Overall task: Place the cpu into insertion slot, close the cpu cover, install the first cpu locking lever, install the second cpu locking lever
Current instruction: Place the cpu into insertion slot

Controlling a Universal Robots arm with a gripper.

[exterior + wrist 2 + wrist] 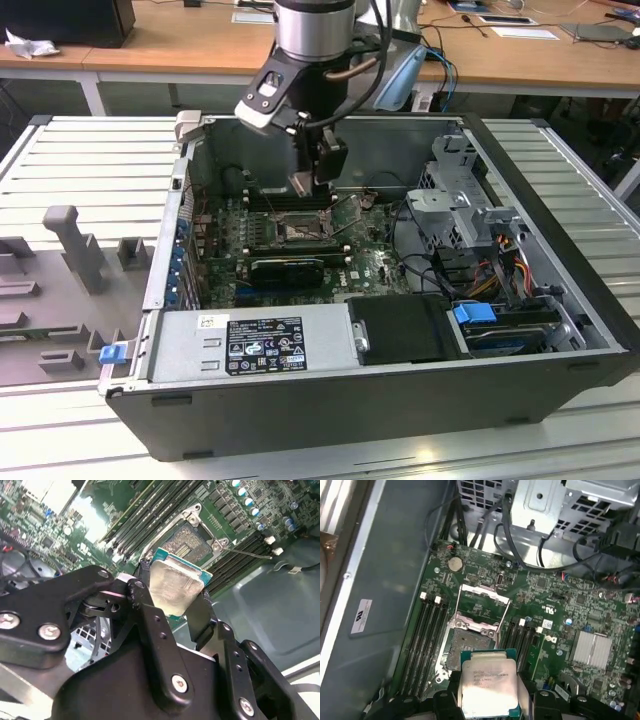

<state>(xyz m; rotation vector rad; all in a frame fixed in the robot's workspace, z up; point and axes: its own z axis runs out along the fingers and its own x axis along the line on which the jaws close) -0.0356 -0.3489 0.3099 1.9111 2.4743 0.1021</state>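
My gripper (172,592) is shut on the cpu (176,586), a thin square chip with a pale silver face and green edge, held by its sides between two black fingers (145,597). It hangs tilted just above the insertion slot (192,539), apart from it. In the first wrist view the cpu (487,682) sits beside the dark open insertion slot (466,647). The cpu cover (482,605) stands swung open beyond the slot. A thin locking lever (508,611) is raised along its side. In the exterior view the gripper (312,180) hovers over the slot (300,232) inside the case.
Long black memory slots (427,640) flank the socket on both sides. A black graphics card (290,268) lies in front of the socket, with the power supply (250,345) nearer still. A drive cage (460,205) with cables fills the exterior view's right. Case walls (400,140) surround the board.
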